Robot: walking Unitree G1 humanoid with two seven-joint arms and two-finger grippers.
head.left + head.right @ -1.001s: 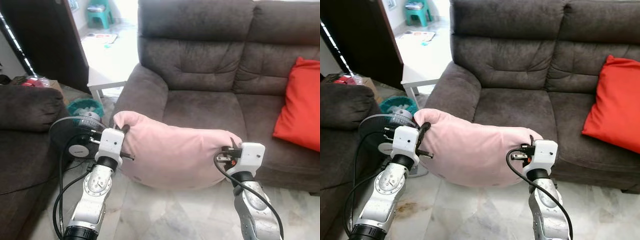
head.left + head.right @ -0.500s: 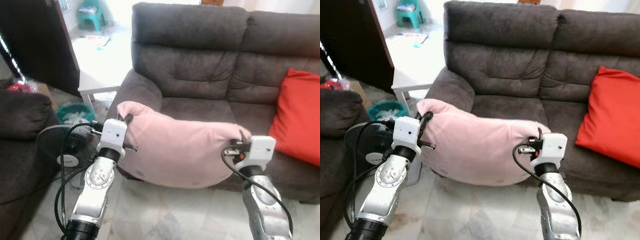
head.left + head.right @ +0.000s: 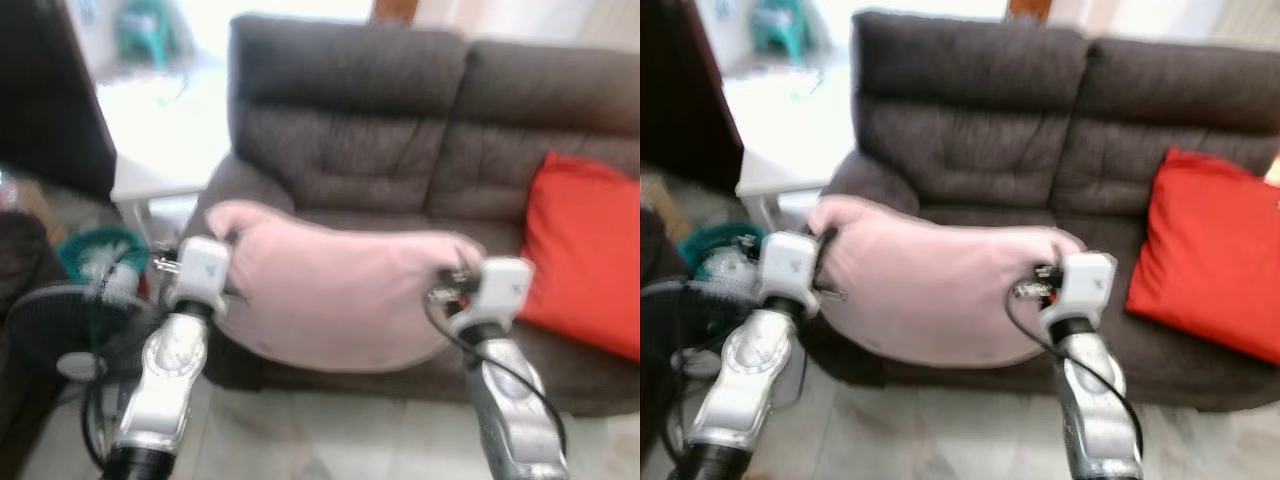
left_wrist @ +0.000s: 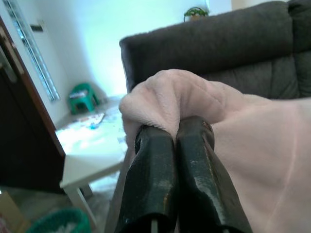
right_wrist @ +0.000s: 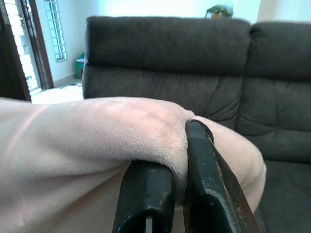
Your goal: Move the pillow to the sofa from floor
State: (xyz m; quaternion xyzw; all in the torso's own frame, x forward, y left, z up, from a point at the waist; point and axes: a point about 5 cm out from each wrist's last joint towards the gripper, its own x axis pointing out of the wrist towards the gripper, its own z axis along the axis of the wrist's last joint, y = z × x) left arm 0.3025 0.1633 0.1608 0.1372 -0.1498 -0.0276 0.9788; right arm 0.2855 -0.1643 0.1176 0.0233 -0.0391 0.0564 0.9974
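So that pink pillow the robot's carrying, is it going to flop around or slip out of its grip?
Probably floppy: the pink pillow sags in a curve between the left gripper and the right gripper. It seems light, since pinches at its two ends hold it up. A slip looks unlikely, as the fabric bunches between the fingers.

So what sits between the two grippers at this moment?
The pink pillow spans the whole stretch in the head views, in front of the sofa, pinched at one end by the left gripper and at the other by the right gripper.
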